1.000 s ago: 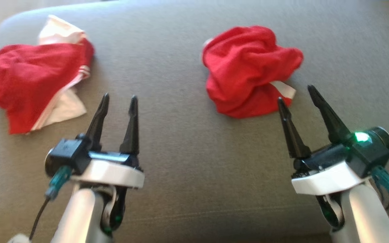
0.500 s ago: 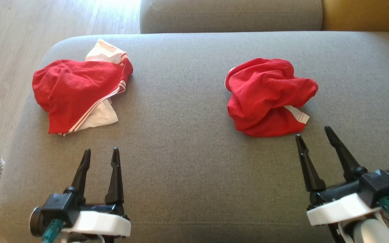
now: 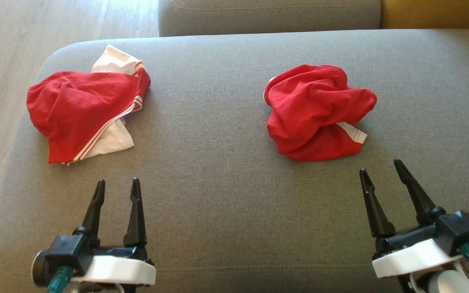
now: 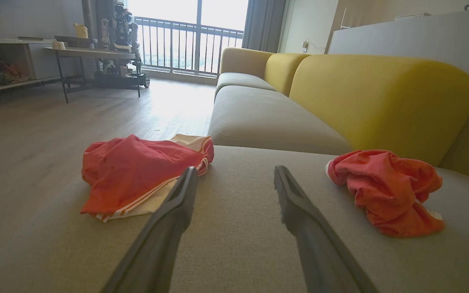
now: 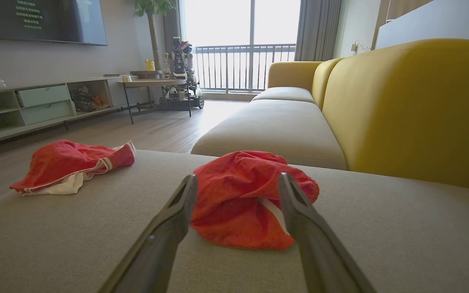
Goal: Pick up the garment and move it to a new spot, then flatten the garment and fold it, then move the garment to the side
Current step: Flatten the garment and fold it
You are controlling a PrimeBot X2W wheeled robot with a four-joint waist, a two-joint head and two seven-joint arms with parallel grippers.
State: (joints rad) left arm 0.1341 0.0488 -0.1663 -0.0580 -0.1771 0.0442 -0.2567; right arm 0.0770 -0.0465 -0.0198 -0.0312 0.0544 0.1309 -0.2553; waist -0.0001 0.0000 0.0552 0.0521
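Head camera shifted a touch; crumpled red garment (image 3: pixel 316 112) hasn't moved. It sits just ahead of my right tool (image 3: pixel 380 167), spread and empty. My left tool (image 3: pixel 119 180), also spread, is farther off.

Crumpled garment (image 3: pixel 316 112) at 2 o'clock: red, white band w/ thin red stripes. Flat garment (image 3: pixel 79 112) at 10 o'clock: red, white panel, red-white striped trim. Cushion (image 3: pixel 218 183) grey; backrest (image 3: pixel 438 12) yellow. L gripper (image 3: pixel 118 185) & R gripper (image 3: pixel 381 167): black, white cuffs.
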